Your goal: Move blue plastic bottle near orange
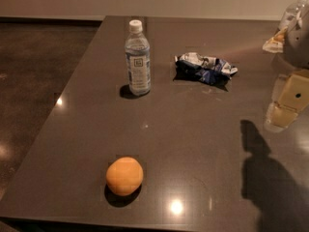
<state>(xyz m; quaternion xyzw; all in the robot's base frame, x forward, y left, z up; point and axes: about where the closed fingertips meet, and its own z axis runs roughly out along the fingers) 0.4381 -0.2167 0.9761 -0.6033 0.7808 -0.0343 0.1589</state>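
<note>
While the tall, clear bluish plastic bottle [137,62] with a white cap stands upright toward the far side of the dark grey table [203,144], the round matte orange [124,176] sits well apart from it, near the front edge. A crumpled blue-and-white foil bag [205,67] lies to the right of the bottle. The gripper [282,111] hangs at the table's right edge, well clear of the bottle, so I judge the reach not yet begun. It is wide open.
</note>
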